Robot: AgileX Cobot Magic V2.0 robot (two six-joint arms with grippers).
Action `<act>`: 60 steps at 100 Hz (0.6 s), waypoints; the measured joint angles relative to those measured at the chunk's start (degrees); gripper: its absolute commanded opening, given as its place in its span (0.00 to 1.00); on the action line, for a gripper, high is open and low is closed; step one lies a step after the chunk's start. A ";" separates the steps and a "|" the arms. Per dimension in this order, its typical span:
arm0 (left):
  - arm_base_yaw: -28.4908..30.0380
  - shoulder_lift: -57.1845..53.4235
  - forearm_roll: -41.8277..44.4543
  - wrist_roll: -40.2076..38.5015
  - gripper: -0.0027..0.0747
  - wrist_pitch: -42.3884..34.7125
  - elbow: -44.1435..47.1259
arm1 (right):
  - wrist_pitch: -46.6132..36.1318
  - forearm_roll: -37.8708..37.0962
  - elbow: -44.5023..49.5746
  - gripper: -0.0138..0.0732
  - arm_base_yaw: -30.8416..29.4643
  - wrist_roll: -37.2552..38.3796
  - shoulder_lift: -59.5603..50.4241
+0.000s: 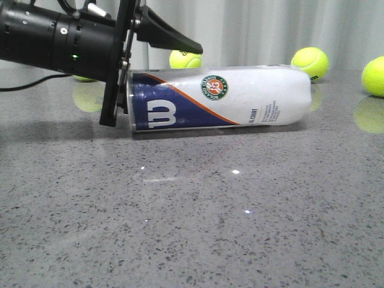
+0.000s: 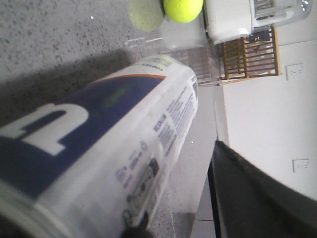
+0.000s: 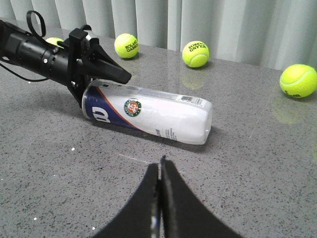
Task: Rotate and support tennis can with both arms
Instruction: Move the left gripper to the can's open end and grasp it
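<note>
The tennis can [image 1: 222, 99] lies on its side on the grey table, navy end to the left. It also shows in the right wrist view [image 3: 148, 113] and fills the left wrist view [image 2: 114, 148]. My left gripper [image 1: 153, 63] is at the can's navy end, open. One finger [image 1: 174, 37] reaches over the can with a gap above it; in the left wrist view that finger [image 2: 257, 198] stands apart from the can. The other finger is mostly hidden. My right gripper [image 3: 160, 163] is shut and empty, above the table in front of the can's white end.
Yellow-green tennis balls lie behind the can: one near its middle [image 1: 185, 59], one at its right end [image 1: 309, 63], one at the far right [image 1: 375, 76]. A pale curtain hangs behind the table. The left arm [image 3: 44, 59] stretches along the table's left.
</note>
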 measured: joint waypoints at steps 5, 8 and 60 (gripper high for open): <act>0.00 0.53 -0.60 0.23 0.34 0.87 0.00 | 0.00 0.00 0.00 0.09 0.00 0.00 0.00; 0.00 0.77 -0.83 0.42 0.29 1.17 0.00 | 0.00 0.00 0.00 0.09 0.00 0.00 0.00; 0.00 0.99 -4.06 2.75 0.01 4.73 -0.34 | 0.00 0.00 0.00 0.09 0.00 -0.04 0.00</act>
